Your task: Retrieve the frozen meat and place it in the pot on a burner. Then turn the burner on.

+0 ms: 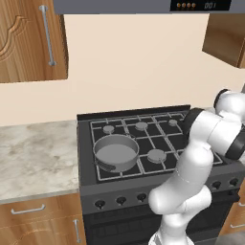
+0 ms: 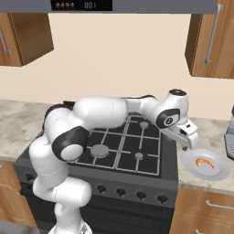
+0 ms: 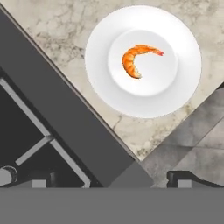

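Observation:
The frozen meat (image 3: pixel 138 59) is a small orange curved piece lying in the middle of a white plate (image 3: pixel 100 65) on the marble counter right of the stove. From the right base view, the meat (image 2: pixel 204 162) and plate (image 2: pixel 219 172) sit just below and right of my gripper (image 2: pixel 188 141). My gripper (image 3: pixel 111 180) hovers above the stove's right edge, open wide and holding nothing, with the plate ahead of it. The grey pot (image 1: pixel 116 153) stands empty on the stove's front left burner, far left of the gripper.
A row of dark knobs (image 2: pixel 121 192) runs along the stove front (image 1: pixel 121 200). Marble counter (image 1: pixel 33 158) extends left of the stove. A grey appliance (image 2: pixel 230 141) stands at the far right behind the plate. Wooden wall cabinets (image 2: pixel 210 39) hang above.

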You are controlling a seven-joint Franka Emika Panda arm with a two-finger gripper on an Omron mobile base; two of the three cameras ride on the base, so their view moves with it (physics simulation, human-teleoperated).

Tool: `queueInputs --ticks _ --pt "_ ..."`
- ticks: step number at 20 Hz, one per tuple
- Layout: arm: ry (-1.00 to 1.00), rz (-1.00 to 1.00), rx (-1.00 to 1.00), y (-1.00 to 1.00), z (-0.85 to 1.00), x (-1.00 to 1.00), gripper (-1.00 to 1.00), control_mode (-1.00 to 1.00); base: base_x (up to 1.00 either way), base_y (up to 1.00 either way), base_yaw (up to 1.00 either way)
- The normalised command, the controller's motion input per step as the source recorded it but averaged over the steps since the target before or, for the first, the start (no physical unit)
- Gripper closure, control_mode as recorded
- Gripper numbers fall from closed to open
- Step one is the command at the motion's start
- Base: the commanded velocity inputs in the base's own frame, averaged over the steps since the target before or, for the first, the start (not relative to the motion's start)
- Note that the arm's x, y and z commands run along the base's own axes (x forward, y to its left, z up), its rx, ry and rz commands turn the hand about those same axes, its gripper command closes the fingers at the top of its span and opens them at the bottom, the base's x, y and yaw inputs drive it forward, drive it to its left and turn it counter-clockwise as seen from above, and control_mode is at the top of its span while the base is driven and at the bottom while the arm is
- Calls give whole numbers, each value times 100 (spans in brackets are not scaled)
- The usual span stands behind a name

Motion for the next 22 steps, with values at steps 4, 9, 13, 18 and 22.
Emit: queueInputs --ticks 4,9,13,18,22 --pt "0 0 5 -54 -17 4 -100 -100 0 0 0" --pt "0 6 1 -62 -25 16 -100 -100 0 0 0" --pt "-3 7 0 -41 -6 11 -100 -100 0 0 0" --pt "-1 6 0 -34 -8 5 -100 -100 0 0 0" --pt "0 5 0 -22 -14 17 -100 -100 0 0 0"
